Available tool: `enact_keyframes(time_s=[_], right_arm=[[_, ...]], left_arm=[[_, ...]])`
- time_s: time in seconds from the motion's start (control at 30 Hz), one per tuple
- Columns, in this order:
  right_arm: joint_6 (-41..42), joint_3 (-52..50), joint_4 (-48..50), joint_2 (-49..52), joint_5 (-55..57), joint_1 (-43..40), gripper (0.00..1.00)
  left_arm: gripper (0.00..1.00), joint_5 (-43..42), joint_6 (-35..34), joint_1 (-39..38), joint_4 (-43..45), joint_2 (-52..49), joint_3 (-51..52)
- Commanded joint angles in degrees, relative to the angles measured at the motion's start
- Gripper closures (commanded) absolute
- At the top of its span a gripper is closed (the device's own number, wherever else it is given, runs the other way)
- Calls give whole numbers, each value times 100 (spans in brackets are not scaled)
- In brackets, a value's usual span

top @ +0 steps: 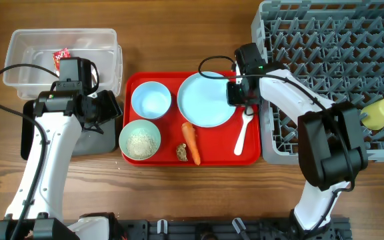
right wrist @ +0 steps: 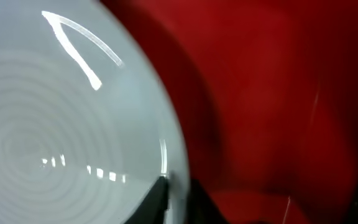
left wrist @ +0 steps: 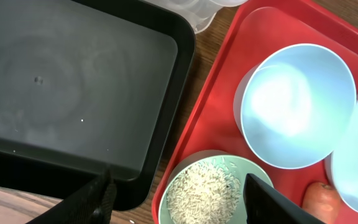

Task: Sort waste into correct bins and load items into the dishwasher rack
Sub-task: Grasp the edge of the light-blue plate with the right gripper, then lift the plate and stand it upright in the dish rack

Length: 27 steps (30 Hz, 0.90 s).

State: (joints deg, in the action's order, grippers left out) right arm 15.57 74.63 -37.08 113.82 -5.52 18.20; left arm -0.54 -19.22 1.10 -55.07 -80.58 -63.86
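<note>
My right gripper (top: pixel 237 93) (right wrist: pixel 176 186) is shut on the right rim of the large pale blue plate (top: pixel 205 99) (right wrist: pixel 55 124), which lies on the red tray (top: pixel 219 155). My left gripper (top: pixel 109 107) (left wrist: pixel 185 202) is open and empty, over the gap between the black tray (top: pixel 89 141) (left wrist: pixel 73 81) and the mint green bowl (top: pixel 139 139) of white rice (left wrist: pixel 201 190). The pale blue bowl (top: pixel 151 100) (left wrist: pixel 297 106), carrot (top: pixel 191 141), brown lump (top: pixel 181 153) and white spoon (top: pixel 243 133) are on the red tray. The wrapper (top: pixel 61 57) lies in the clear tub (top: pixel 19 47). No tissue shows.
The grey dishwasher rack (top: pixel 325 40) stands at the right, against the red tray's right edge, with the yellow cup (top: pixel 381 113) lying in it. The clear tub stands behind the black tray at the left. Wooden table runs along the front.
</note>
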Motion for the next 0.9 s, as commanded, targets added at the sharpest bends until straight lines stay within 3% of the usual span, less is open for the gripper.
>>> enact_keyframes(time_s=[0.0,0.27,0.5,0.7,0.87], right_arm=[[116,81,111,103,13,-4,96],[107,149,256,-201,-4,-15,96],[92,404,260,-1115,385,-79,96],[50,420,337,-2297,2236,-103,96],[-881,417,669,-2973,4413,-103,96]], left_arm=[[32,-50,-76,-26,15,-11,-11],[30,-50,-74,-26,15,-11,-11],[30,-50,-74,-26,15,-11,-11],[30,-50,-74,-26,15,-11,-11],[30,-50,-74,-26,17,-11,-11]])
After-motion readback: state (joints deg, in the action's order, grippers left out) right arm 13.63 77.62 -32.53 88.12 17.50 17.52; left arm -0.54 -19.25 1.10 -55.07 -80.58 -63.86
